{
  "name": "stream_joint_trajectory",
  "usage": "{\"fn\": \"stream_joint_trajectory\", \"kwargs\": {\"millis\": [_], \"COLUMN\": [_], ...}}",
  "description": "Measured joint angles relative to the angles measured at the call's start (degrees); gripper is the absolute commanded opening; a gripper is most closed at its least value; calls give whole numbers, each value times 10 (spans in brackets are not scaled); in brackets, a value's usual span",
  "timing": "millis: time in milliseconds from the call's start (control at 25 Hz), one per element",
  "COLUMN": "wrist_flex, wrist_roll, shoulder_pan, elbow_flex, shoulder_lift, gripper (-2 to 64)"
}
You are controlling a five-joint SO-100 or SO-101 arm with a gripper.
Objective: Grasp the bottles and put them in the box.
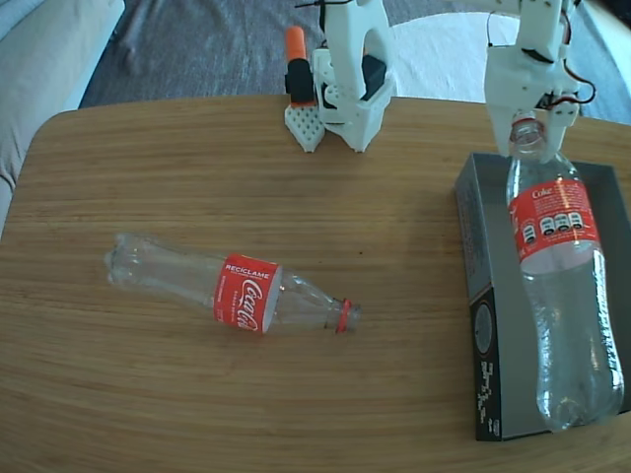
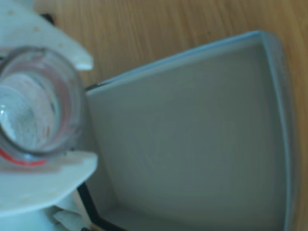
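Wooden table (image 1: 296,197) with rounded far-left corner; grey rug beyond, pale sofa edge at far left. White arm base (image 1: 355,89) at far centre, with an orange-tipped part beside it.

Box (image 1: 481,286) at right edge of table, long axis running near to far, dark grey inside, black outer side with white print facing left. Open top, shallow walls: suits a bottle laid in lengthwise.

Held Coca-Cola bottle (image 1: 557,286) over the box, neck at far end, base at near end close to the near wall. Aligned with the box's length, apparently so it fits. Cannot tell whether the base touches the floor of the box.

Gripper (image 1: 529,126) at far end of box, fingers pinching the bottle's neck at the red ring. In wrist view, open mouth (image 2: 33,110) seen between two white fingers (image 2: 48,180), grey box floor (image 2: 192,144) just beyond. Neck grip likely chosen as the narrowest, stiffest part for narrow jaws.

Second Coca-Cola bottle (image 1: 237,291) lying on its side on bare table, left of centre, well apart from the box, neck pointing right, uncapped. Not yet handled; neck clear for a similar grip.

Judgement: first placing nearly done, release outstanding.
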Motion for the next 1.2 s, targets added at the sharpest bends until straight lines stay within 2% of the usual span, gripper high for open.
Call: {"fn": "stream_joint_trajectory", "kwargs": {"millis": [560,960,1200], "wrist_flex": [0,0,0], "wrist_roll": [0,0,0], "shoulder_pan": [-18,-73,-90], "elbow_flex": [-24,6,64], "shoulder_lift": [-20,-20,-20], "gripper": [-3,-3,-2]}}
